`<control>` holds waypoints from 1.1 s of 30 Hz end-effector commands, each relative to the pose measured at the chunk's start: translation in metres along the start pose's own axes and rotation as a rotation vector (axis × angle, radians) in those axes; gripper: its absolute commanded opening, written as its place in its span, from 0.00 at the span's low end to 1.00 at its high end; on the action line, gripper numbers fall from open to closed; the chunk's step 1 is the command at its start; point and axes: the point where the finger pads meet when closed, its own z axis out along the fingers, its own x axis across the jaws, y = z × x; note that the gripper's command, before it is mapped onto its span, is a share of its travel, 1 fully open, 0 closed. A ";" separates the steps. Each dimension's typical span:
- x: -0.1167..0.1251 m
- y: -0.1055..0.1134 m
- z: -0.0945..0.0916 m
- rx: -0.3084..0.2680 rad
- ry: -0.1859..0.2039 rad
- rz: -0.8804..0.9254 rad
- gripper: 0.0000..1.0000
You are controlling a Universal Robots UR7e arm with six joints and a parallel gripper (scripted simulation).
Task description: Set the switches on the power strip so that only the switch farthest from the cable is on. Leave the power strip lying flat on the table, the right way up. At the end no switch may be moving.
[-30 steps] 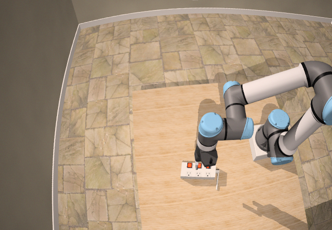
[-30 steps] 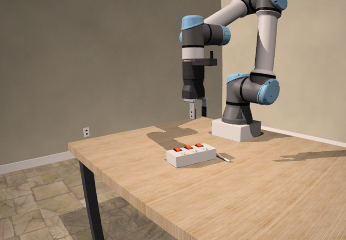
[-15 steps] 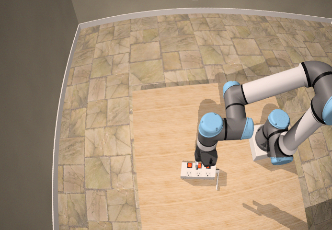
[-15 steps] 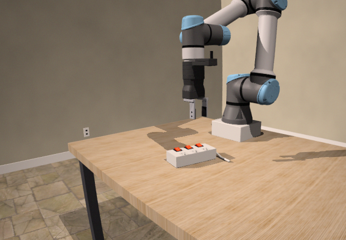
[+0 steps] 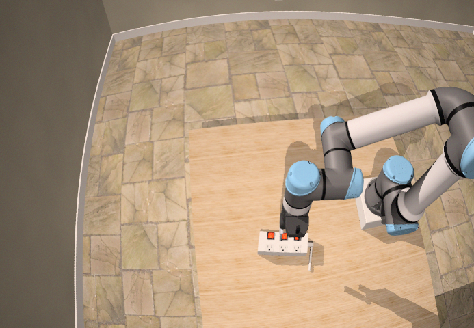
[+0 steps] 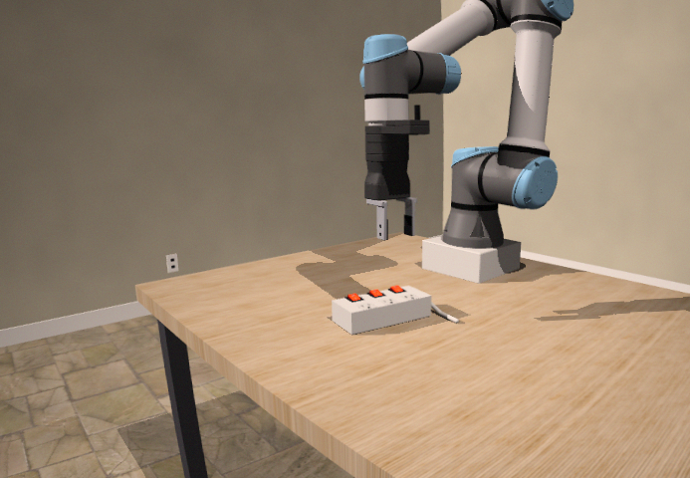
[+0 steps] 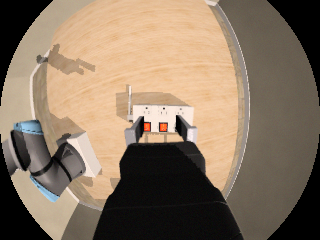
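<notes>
Near the lower middle of the top view, white three-switch power strip [image 5: 282, 243] lying flat on the wooden table [image 5: 237, 185], cable [image 5: 310, 257] at its right end. Gripper [image 6: 395, 224] hovering well above, fingers wide apart, holding nothing. Approach step, seemingly; next, descending onto whichever red switch [image 6: 375, 293] needs flipping

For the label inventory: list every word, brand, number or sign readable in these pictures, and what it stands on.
None can be read.
Power strip: no print shows on its white casing.
Red switches: plain, no marks visible.
Arm and open pincer: no brand or number legible.
Wall outlet: bare.
</notes>
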 end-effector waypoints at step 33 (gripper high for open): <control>-0.025 0.040 0.049 -0.002 0.002 1.309 1.00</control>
